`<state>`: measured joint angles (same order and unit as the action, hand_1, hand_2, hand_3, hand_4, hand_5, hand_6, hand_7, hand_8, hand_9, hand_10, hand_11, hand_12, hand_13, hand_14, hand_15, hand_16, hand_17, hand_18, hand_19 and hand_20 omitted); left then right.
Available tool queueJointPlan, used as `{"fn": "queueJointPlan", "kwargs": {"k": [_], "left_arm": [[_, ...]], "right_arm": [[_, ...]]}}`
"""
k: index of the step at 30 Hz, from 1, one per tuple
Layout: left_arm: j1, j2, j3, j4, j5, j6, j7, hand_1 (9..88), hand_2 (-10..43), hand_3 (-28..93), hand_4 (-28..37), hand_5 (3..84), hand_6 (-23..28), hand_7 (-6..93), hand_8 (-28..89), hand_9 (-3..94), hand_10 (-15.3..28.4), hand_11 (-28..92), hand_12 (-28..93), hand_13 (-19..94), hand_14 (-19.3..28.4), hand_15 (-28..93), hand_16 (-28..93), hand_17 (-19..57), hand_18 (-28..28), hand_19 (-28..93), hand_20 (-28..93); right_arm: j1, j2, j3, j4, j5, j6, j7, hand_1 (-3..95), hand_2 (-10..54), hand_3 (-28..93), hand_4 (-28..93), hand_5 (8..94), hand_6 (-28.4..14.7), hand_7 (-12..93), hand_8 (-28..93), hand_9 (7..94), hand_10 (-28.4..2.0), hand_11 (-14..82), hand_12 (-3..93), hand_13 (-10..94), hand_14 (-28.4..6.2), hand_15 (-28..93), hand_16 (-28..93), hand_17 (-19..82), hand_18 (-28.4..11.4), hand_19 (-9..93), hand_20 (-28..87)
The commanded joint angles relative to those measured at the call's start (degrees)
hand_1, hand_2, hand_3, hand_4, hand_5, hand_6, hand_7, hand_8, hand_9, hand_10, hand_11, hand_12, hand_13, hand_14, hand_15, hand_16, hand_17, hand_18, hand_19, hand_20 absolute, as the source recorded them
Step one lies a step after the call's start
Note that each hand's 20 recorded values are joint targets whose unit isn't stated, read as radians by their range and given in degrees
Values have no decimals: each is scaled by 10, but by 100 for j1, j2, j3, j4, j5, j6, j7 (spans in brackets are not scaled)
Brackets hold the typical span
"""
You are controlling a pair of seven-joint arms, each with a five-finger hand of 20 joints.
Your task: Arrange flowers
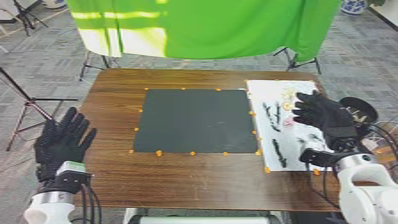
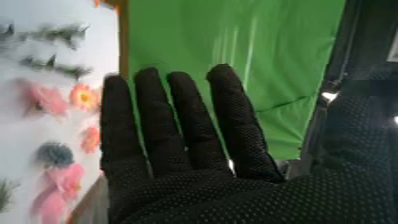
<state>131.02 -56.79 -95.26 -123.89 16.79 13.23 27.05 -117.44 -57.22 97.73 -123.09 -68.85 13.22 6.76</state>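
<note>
My right hand (image 1: 326, 115) is over the right part of the white sheet (image 1: 277, 162), open. Its glove (image 2: 191, 185) shows straight, spread fingers in the right wrist view, holding nothing. Dark green stems (image 1: 279, 152) lie on the sheet to the left of that hand. Beyond the fingers in the right wrist view are a pink flower (image 2: 49, 100), an orange flower (image 2: 84, 97), a blue-grey flower (image 2: 55, 155) and more pink blooms (image 2: 66, 179). My left hand (image 1: 62, 145) is open at the table's left edge, fingers straight and away from the flowers.
A dark square mat (image 1: 195, 121) lies mid-table, with orange markers around its edge. The brown wooden table (image 1: 178, 182) extends around it. A round black object (image 1: 359, 109) stands at the table's right edge. A green cloth (image 1: 204, 27) hangs behind the table.
</note>
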Motion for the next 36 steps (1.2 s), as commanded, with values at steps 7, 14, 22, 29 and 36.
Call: {"fn": "queueJointPlan", "kwargs": {"k": [7, 14, 22, 29, 36], "left_arm": [[197, -31, -61, -59, 31, -24, -80, 239, 161, 684, -283, 407, 96, 78, -60, 263, 141, 169, 79, 142, 113, 203, -74, -65, 108, 293, 79], [64, -15, -2, -4, 48, -55, -130, 244, 159, 688, -283, 418, 102, 94, -63, 281, 151, 188, 94, 161, 129, 236, -67, -64, 112, 301, 79], [129, -48, 59, -19, -149, 110, -55, 242, 162, 683, -283, 422, 104, 90, -67, 291, 156, 190, 92, 167, 147, 266, -65, -68, 119, 313, 80], [175, -29, 65, -28, -224, 149, -54, 238, 162, 689, -283, 423, 104, 92, -66, 296, 158, 195, 92, 173, 152, 278, -66, -69, 124, 321, 81], [114, -33, 102, -13, -256, 163, -112, 240, 162, 691, -283, 427, 106, 99, -64, 297, 158, 199, 95, 176, 155, 292, -65, -72, 128, 329, 83]], "right_arm": [[-726, 1104, 448, -845, -5188, -1754, 2063, 149, -92, 739, -258, 597, -44, 261, -123, 653, -178, 243, 217, 601, -153, 443, 205, 268, -226, 759, 337], [-588, 1283, 236, -854, -5321, -3017, 2428, 134, -95, 689, -268, 665, -39, 307, -118, 716, -181, 280, 239, 651, -157, 495, 221, 304, -230, 806, 344], [203, 1243, -837, -652, -5530, -3864, 2871, 138, -92, 654, -270, 663, -49, 240, -106, 700, -192, 226, 227, 636, -160, 449, 215, 300, -236, 809, 325], [698, 1174, -1600, -458, -5705, -4260, 3024, 154, -91, 642, -268, 675, -50, 239, -99, 708, -192, 235, 231, 648, -161, 456, 217, 303, -238, 817, 315], [964, 1246, -2485, -182, -6277, -3897, 3558, 266, -94, 676, -253, 686, -48, 227, -102, 722, -189, 231, 221, 666, -153, 447, 207, 317, -241, 832, 288]]}}
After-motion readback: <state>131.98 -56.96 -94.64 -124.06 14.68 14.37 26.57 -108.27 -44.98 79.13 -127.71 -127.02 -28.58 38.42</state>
